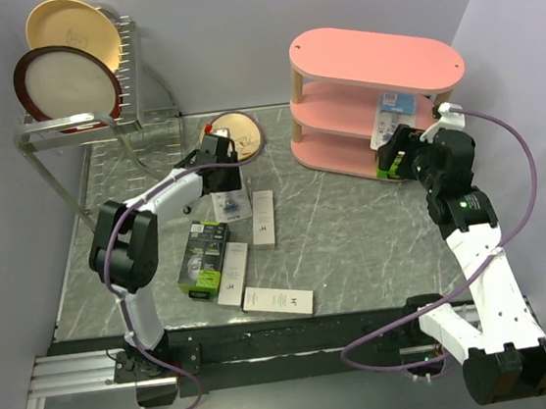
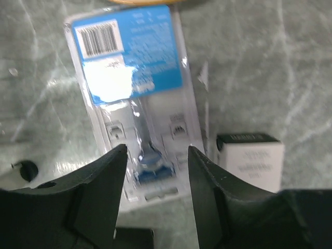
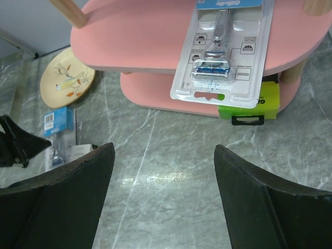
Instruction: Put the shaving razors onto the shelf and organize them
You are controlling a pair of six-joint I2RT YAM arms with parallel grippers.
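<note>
Pink three-tier shelf with oval boards and pale wooden posts [image 1: 375,60] stands at the far right of the surface. On its middle tier, a blue-and-white blister card showing a razor [image 3: 223,52] faces me, its lower edge past the board's rim. A black-and-lime-green box [image 3: 249,98] sits on the bottom tier. Left of centre, a second blister card [image 2: 135,104] lies barcode up beneath my left hand [image 2: 157,153]. Nearer me are a second black-and-lime box [image 1: 203,257] and three slim white boxes [image 1: 263,218], all lying flat.
</note>
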